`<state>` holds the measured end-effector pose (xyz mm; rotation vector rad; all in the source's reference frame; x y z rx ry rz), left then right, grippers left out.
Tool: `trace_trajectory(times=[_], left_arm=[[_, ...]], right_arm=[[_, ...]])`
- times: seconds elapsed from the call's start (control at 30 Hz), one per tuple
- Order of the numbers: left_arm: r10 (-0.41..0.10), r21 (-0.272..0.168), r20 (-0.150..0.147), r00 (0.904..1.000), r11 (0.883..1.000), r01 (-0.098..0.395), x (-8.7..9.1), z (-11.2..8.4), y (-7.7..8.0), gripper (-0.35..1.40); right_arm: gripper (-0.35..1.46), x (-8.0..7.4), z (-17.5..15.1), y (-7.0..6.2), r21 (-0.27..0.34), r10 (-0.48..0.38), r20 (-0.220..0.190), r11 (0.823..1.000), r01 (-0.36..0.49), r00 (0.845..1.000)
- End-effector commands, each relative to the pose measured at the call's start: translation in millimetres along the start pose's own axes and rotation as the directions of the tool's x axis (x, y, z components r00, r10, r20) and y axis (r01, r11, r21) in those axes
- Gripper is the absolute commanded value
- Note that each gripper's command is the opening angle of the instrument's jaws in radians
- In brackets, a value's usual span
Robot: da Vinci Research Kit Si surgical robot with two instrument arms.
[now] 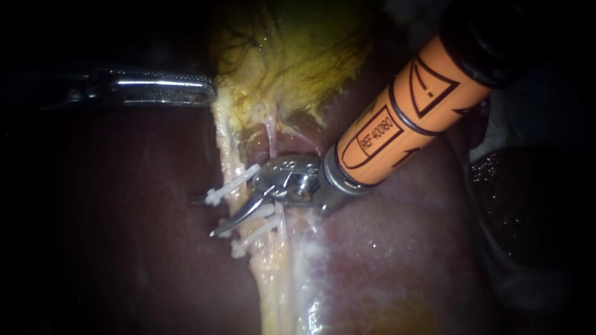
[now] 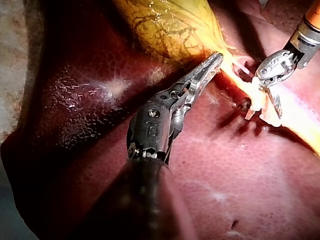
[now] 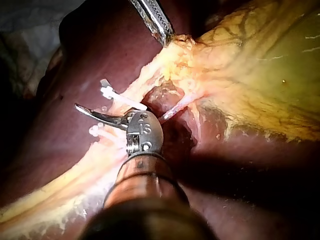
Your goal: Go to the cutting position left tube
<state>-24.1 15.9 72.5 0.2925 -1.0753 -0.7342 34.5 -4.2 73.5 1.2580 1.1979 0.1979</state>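
Observation:
The left tube [image 1: 228,152] runs pale yellow down from the gallbladder [image 1: 292,56], crossed by one white clip [image 1: 234,184] above and two more clips [image 1: 254,231] below. My right instrument [image 1: 206,217], on an orange shaft, has its thin blades open astride this tube in the gap between the clips. A thinner pink right tube [image 1: 271,131] runs just beside it. My left instrument [image 1: 208,93] is shut on the gallbladder's edge. In the left wrist view its jaws [image 2: 212,62] pinch yellow tissue. In the right wrist view one curved blade [image 3: 95,114] lies between the clips [image 3: 117,97].
Dark red liver [image 1: 385,248] surrounds the tubes on both sides. Pale fatty tissue [image 1: 273,285] continues below the clips. The orange shaft [image 1: 403,118] covers the liver to the right of the tubes.

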Motion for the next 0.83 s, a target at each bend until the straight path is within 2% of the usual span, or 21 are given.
trace_trajectory(times=[0.03,0.37,0.83], left_arm=[[0.0,0.0,0.0,1.0,1.0,0.0,0.0,0.0,0.0,-0.35],[0.0,0.0,0.0,1.0,1.0,0.0,0.0,-0.1,0.0,-0.35],[0.0,0.0,0.0,1.0,1.0,0.0,0.0,-0.1,0.0,-0.35]], right_arm=[[1.3,0.4,0.1,-0.5,0.009,-0.002,-0.005,1.0,0.002,1.0],[1.29,2.8,0.5,-3.1,0.066,0.015,-0.053,0.998,-0.011,0.998],[1.29,3.0,0.5,-3.4,0.071,0.015,-0.055,0.997,-0.011,0.998]])
